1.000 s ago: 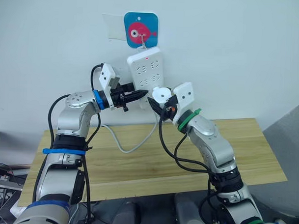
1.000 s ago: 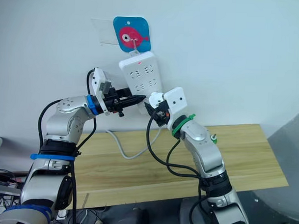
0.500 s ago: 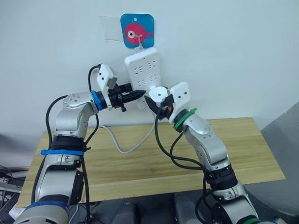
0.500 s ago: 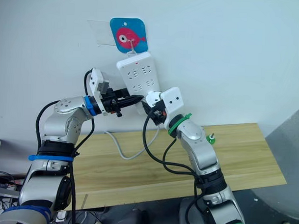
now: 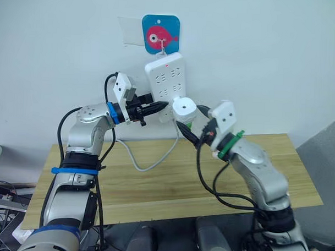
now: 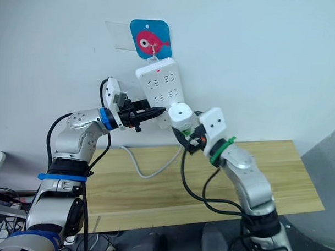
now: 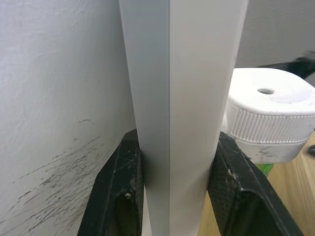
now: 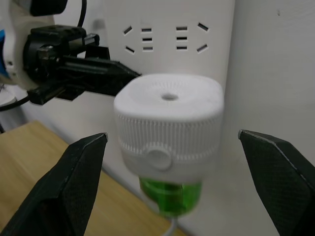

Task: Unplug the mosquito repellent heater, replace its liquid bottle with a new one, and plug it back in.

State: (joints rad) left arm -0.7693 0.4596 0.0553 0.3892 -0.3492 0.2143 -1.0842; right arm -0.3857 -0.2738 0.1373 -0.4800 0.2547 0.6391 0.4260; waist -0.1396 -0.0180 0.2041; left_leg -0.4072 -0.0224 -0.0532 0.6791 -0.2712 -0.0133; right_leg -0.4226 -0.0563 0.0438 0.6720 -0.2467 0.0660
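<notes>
While the left gripper (image 7: 177, 196) clamps the power strip (image 5: 168, 81), the mosquito repellent heater (image 8: 169, 125) sits plugged into the strip's lower end.

The strip hangs on the white wall (image 5: 269, 63) from a hook on a blue fish sticker (image 5: 160, 33), its cable (image 5: 155, 158) trailing down to the wooden table (image 5: 154, 185). The left gripper's two black fingers (image 7: 118, 196) press against the strip's front and back faces, closed on it just beside the heater. The right gripper (image 8: 172, 191) is spread wide, one finger on either side of the heater and clear of it. A green liquid bottle (image 8: 170, 196) shows under the heater's white ribbed body.
</notes>
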